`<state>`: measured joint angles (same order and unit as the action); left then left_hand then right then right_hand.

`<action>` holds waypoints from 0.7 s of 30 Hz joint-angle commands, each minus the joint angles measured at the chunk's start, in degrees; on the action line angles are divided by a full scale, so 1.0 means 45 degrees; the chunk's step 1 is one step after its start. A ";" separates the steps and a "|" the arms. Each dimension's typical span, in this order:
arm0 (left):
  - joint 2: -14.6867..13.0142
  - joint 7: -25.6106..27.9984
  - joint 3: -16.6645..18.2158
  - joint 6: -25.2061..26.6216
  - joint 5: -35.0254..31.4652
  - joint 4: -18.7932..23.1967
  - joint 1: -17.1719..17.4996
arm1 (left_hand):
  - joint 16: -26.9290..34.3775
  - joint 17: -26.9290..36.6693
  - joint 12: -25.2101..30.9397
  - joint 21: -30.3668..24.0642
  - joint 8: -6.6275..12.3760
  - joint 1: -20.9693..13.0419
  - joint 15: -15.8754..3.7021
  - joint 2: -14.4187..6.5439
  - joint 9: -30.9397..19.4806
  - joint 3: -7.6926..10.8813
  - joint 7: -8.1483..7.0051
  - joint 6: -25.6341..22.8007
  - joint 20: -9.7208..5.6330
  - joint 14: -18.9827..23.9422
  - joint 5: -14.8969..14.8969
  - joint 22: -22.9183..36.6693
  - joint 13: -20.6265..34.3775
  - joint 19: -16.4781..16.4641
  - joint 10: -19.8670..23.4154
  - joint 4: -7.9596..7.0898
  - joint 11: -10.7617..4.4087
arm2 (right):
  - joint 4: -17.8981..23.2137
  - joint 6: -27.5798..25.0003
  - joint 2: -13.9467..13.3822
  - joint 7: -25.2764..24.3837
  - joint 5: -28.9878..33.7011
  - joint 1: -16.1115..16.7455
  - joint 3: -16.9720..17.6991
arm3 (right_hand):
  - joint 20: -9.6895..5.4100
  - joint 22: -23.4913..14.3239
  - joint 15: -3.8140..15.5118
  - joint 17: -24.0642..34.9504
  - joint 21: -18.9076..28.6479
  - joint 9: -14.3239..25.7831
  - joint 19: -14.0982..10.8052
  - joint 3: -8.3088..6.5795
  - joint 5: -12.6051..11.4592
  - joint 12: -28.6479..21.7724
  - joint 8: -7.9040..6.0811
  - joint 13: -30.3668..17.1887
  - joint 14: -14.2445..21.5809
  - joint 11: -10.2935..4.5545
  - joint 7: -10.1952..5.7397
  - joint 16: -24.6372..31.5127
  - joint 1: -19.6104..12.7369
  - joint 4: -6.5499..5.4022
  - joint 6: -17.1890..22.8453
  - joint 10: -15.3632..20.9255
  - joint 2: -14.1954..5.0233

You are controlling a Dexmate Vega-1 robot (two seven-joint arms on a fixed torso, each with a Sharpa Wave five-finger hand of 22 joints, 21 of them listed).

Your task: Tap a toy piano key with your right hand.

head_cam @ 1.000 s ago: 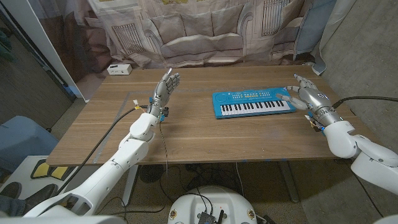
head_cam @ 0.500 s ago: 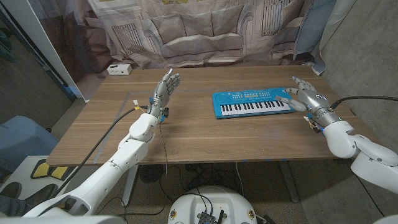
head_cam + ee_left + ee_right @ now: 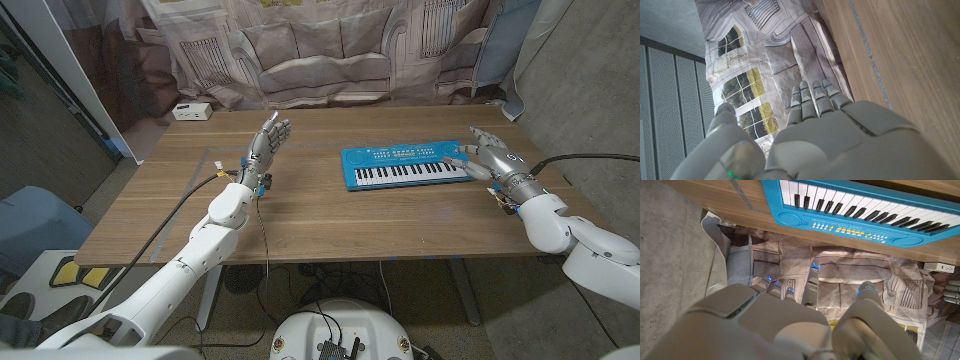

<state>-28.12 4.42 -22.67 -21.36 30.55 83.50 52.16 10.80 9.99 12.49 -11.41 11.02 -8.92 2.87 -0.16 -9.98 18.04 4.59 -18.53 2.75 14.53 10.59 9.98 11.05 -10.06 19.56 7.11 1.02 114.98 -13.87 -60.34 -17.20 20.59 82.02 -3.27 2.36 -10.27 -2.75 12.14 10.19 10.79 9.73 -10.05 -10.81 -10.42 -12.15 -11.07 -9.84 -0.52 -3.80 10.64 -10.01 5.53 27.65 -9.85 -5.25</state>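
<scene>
Two hands are at the wooden table [image 3: 300, 215], and only the right hand [image 3: 492, 158] is near the work. The toy piano [image 3: 407, 165] is a blue keyboard lying flat on the right half of the table, its white keys [image 3: 410, 173] along the near edge facing the robot. The right hand sits at the keyboard's right end with its fingers spread and holding nothing, one finger reaching left over the last keys; whether that finger is touching a key or hanging just above it cannot be told from the head view. It appears placed this way so a single short dip would strike one key without dragging the light toy sideways. In the right wrist view the keyboard [image 3: 865, 210] runs across the table beyond the fingertips [image 3: 812, 275], which suggests the hand is raised rather than pressed down. The left hand [image 3: 268, 138] stands well apart on the left side of the table, palm upright, fingers straight and loosely apart, empty, seemingly parked out of the way. A small white box [image 3: 190, 111] rests at the far left corner, with a patterned curtain [image 3: 330, 45] hanging behind the table.
</scene>
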 commanded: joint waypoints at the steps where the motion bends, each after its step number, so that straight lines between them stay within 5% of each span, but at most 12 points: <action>1: 0.0007 -0.0076 -0.0030 0.0039 0.0047 -0.0081 -0.0026 | -0.0016 0.0062 -0.0013 0.0047 -0.0035 -0.0051 0.0100 -0.0123 -0.0061 0.0102 0.0041 -0.0062 -0.0015 0.0001 -0.0013 0.0051 0.0051 0.0074 0.0066 0.0032 0.0000 | -0.0018 -0.0287 -0.0124 0.0017 -0.0260 -0.0207 -0.0317 | -0.0059 -0.0025 -0.0006 0.0027 0.0082 0.0055 0.1573 -0.0048 0.0027 -0.0111 -0.0066 -0.0019 -0.2855 -0.0006 -0.0016 0.0095 0.0037 -0.0031 0.0156 -0.0452 -0.0033; 21: 0.0166 -0.0131 -0.0148 -0.0012 -0.0011 -0.0313 -0.0228 | -0.0018 0.0061 -0.0027 0.0047 -0.0041 -0.0079 0.0113 -0.0170 -0.0062 0.0125 0.0059 -0.0061 -0.0012 -0.0016 -0.0017 0.0050 0.0052 0.0088 0.0068 0.0037 -0.0016 | -0.0373 -0.0399 -0.0562 0.0144 -0.0546 -0.0791 -0.1122 | -0.0021 -0.0024 -0.0014 0.0013 0.0159 0.0056 0.1554 -0.0091 0.0037 -0.0175 -0.0063 -0.0021 -0.2784 0.0017 -0.0006 0.0175 0.0026 -0.0017 0.0298 -0.0370 -0.0080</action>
<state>-27.59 3.81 -23.12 -21.30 30.68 82.40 51.45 10.80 9.99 12.52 -11.41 11.02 -9.22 3.17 -0.46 -9.98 18.28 4.60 -18.52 2.75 14.22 10.59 9.99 11.05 -10.06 19.56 7.34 1.02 114.44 -15.64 -61.96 -16.86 18.85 80.12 -6.23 2.36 -10.27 -2.75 12.13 10.42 10.79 9.72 -10.05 -10.81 -10.82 -12.15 -11.06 -9.84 -0.51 -3.79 11.08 -9.97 5.53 28.26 -9.84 -5.30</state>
